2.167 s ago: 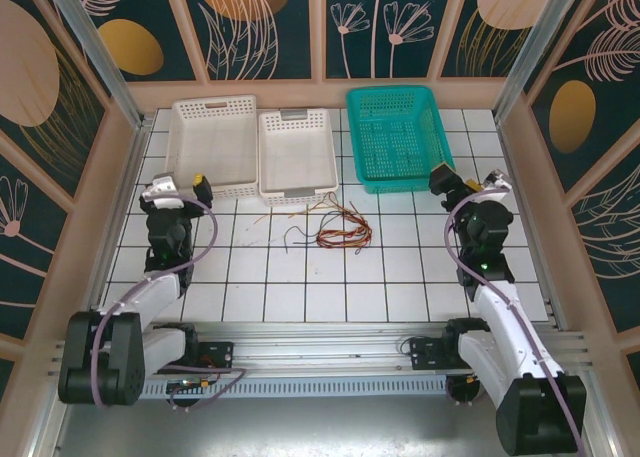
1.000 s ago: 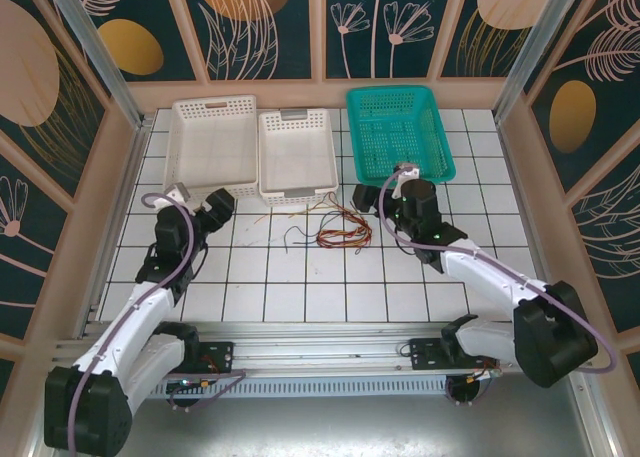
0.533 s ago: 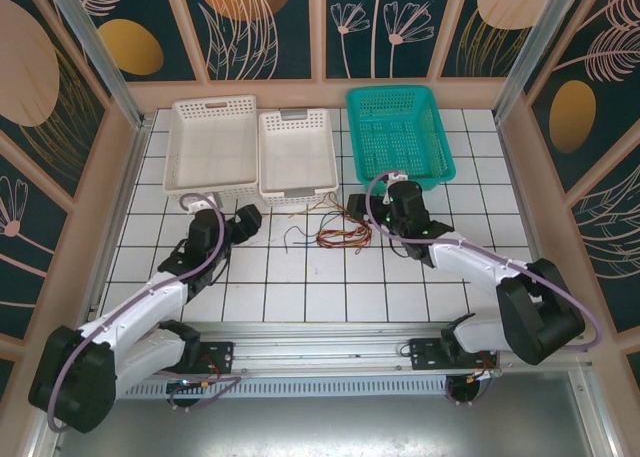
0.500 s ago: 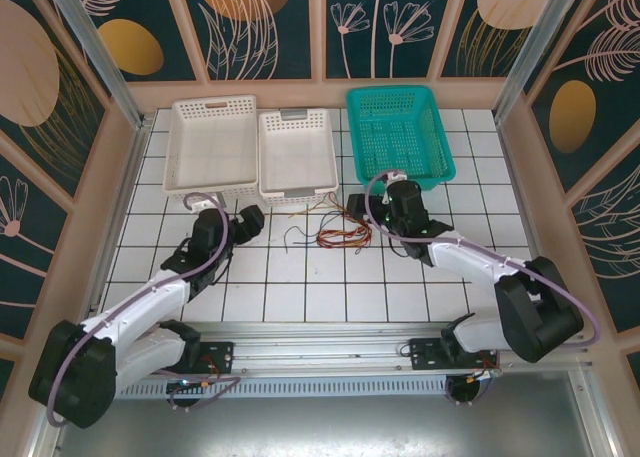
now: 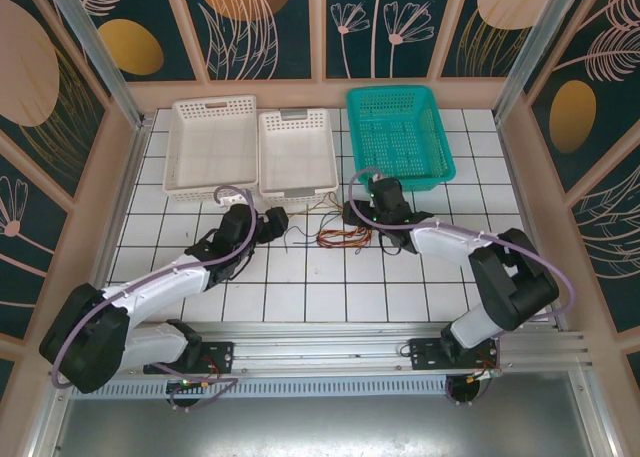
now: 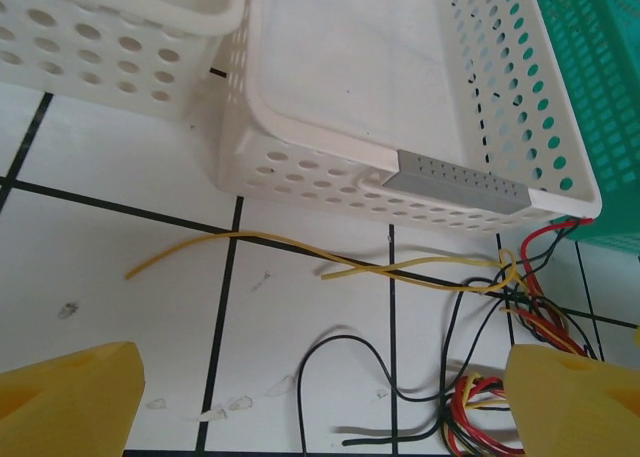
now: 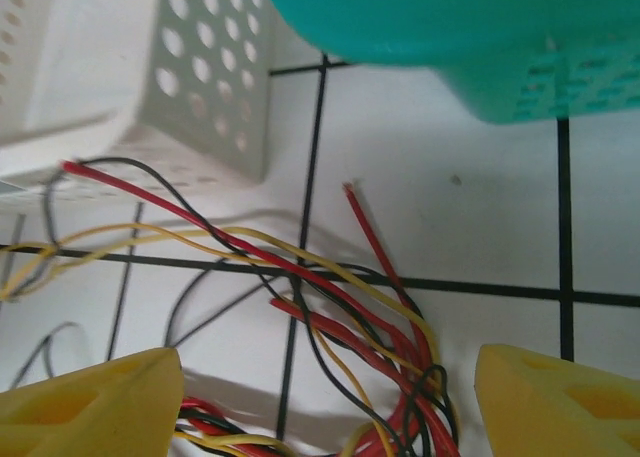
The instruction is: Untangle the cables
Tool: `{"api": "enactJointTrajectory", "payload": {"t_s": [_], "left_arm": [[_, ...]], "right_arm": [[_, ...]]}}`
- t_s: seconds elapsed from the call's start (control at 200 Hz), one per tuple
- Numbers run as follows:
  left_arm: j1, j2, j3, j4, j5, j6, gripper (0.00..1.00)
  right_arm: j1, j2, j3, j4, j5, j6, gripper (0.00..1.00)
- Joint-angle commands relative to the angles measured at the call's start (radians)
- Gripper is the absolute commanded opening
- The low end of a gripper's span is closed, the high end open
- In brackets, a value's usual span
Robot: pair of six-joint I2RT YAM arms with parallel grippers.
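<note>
Top view: cables lie in a loose tangle on the white tiled table. They sit at centre frame, just below the gap between the middle white basket and the teal basket. A second white basket sits upper left, beside the middle one. Both arms reach inward to the tangle, one from each side.

Left gripper: jaws wide apart, holding nothing. In its wrist view the yellow fingers show in the two lower corners. The tangle is at lower right of that frame, close against the right-hand finger; whether it touches, cannot tell. A yellow strand runs left from the tangle across the tile, its free end at centre left. A black strand loops along bottom centre, between the fingers. The basket wall with a grey tab is just above the wires.

Right gripper: jaws apart, not clamped on anything. Red, black and yellow strands cross the lower middle of its wrist view and run down between the two fingers, thickest toward lower right. One red strand sticks up alone, its cut end on bare tile below the teal basket. Another red end and a black one reach the corner of the white basket at upper left. Contact between fingers and wires: cannot tell.
</note>
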Motion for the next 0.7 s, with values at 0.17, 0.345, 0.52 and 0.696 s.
{"api": "enactJointTrajectory", "payload": {"t_s": [0.17, 0.345, 0.52, 0.696], "left_arm": [[-0.038, 0.023, 0.034, 0.024, 0.015, -0.017, 0.92], [-0.044, 0.032, 0.037, 0.023, 0.022, -0.017, 0.92], [-0.049, 0.046, 0.049, 0.011, 0.025, -0.015, 0.92], [-0.056, 0.055, 0.057, 0.003, 0.023, -0.018, 0.91]], "right_arm": [[0.054, 0.051, 0.009, -0.107, 0.098, -0.003, 0.73], [0.068, 0.083, -0.008, -0.107, 0.090, 0.000, 0.69], [0.070, 0.122, 0.003, -0.117, 0.116, 0.005, 0.66], [0.069, 0.171, 0.025, -0.130, 0.118, 0.005, 0.53]]}}
